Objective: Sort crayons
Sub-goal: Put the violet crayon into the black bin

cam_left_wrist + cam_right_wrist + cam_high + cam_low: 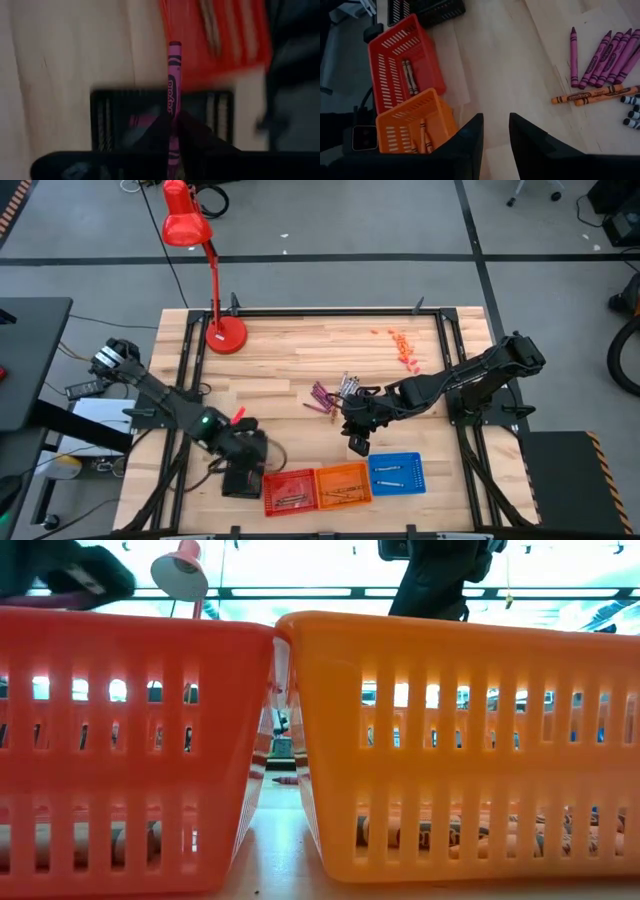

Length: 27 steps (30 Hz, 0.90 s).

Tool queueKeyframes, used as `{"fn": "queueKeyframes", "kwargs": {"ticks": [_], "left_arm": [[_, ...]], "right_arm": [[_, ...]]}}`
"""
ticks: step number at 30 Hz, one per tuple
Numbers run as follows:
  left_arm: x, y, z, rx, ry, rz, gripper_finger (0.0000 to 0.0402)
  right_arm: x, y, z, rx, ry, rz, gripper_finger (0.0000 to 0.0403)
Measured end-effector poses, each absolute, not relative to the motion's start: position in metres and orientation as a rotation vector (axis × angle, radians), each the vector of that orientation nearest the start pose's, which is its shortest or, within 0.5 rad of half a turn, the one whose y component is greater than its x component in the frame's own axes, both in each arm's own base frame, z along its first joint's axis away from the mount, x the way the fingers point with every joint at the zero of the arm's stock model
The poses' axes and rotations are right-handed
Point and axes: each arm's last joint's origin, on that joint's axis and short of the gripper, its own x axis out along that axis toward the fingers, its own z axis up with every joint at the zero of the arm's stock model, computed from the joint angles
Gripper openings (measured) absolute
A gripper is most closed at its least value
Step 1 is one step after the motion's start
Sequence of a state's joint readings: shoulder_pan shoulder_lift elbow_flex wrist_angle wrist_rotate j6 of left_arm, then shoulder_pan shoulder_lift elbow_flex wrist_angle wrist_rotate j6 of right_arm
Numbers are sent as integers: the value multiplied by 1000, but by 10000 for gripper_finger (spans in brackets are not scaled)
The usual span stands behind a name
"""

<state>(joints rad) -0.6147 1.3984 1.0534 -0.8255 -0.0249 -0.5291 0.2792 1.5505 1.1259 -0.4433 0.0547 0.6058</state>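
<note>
- The left hand [174, 131] gripped a magenta crayon [173, 85] between its fingertips, the crayon's tip sticking out ahead of them.
- In the high view that left hand [243, 450] hovered over a black basket [241, 479] at about 7 o'clock on the table [290, 370], just beside the red basket [287, 489].
- In the left wrist view the held crayon crossed the black basket's [112, 117] far rim and pointed toward the red basket [235, 35], which looked blurred there.
- The right hand [496, 135] stood with its fingers parted and nothing between them, above bare wood.
- In the high view the right hand [358, 422] sat near the table's middle, toward 5 o'clock, just short of the basket row.
- At 1 to 3 o'clock in the right wrist view lay the loose crayons: a fan of magenta ones [605, 57], two orange ones [592, 94] below them, and some dark-banded pale ones [631, 110], partly cut off at the edge.
- The red basket [400, 62] held two dark crayons; the orange basket [415, 125] held at least two more.
- A blue basket [398, 473] ended the row at 5 o'clock, with pale sticks inside, probably crayons.
- A red lamp [200, 270] stood at 11 o'clock.
- Small orange-pink bits [402, 346] lay scattered at 1 o'clock.
</note>
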Motion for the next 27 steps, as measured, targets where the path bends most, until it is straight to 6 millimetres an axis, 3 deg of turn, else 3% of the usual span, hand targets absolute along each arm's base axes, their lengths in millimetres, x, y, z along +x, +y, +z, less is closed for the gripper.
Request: {"fn": "queueKeyframes", "kwargs": {"ticks": [7, 11, 16, 27], "left_arm": [[200, -169, 233, 351, 1256, -376, 45], [203, -176, 221, 461, 1276, -404, 43], [207, -179, 209, 294, 1343, -245, 43], [205, -184, 210, -275, 1337, 182, 43]], "right_arm": [[313, 88, 248, 415, 886, -53, 97], [313, 88, 248, 421, 885, -56, 97], [313, 88, 248, 437, 884, -65, 97], [313, 88, 248, 431, 887, -57, 97]]}}
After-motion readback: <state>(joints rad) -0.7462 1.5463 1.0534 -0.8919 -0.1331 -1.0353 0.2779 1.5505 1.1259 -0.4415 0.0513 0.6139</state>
